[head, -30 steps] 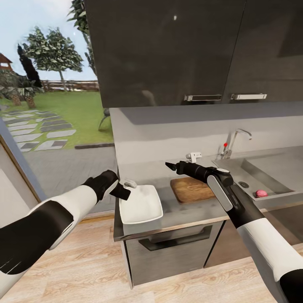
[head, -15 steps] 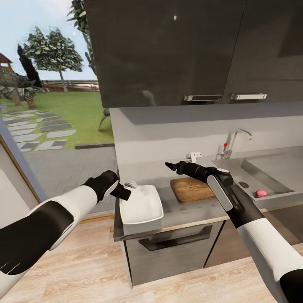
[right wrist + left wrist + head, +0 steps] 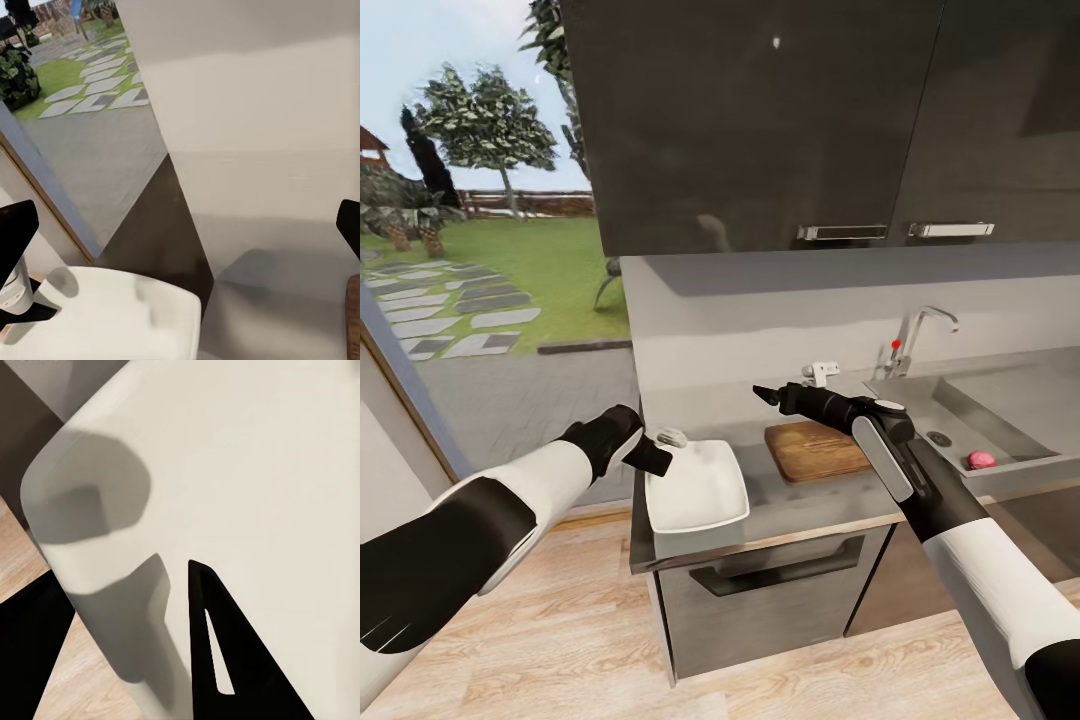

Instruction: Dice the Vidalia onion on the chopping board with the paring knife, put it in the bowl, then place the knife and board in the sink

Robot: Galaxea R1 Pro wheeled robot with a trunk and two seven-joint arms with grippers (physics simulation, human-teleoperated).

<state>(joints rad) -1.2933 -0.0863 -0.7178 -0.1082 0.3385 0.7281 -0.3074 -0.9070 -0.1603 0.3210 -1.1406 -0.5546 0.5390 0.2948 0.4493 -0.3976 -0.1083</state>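
The white bowl (image 3: 698, 488) sits on the grey countertop (image 3: 800, 505) near its left end. My left gripper (image 3: 657, 456) is at the bowl's far left corner, one finger (image 3: 225, 652) inside and the other outside the rim, shut on it. Right of the bowl lies the brown chopping board (image 3: 815, 452). My right gripper (image 3: 765, 394) hovers open above the countertop beyond the board's far left corner, with nothing between its fingertips (image 3: 15, 229). The reddish onion (image 3: 980, 460) rests in the sink (image 3: 1010, 425). The paring knife is out of view.
A chrome tap (image 3: 916, 338) stands behind the sink. Glossy black upper cabinets (image 3: 780, 120) hang overhead. A small white object (image 3: 820, 373) sits by the backsplash. The countertop ends just left of the bowl, with a glass wall (image 3: 420, 400) and wood floor (image 3: 560, 620) there.
The bowl and my left gripper have shifted very slightly to the right. The right arm has not moved.
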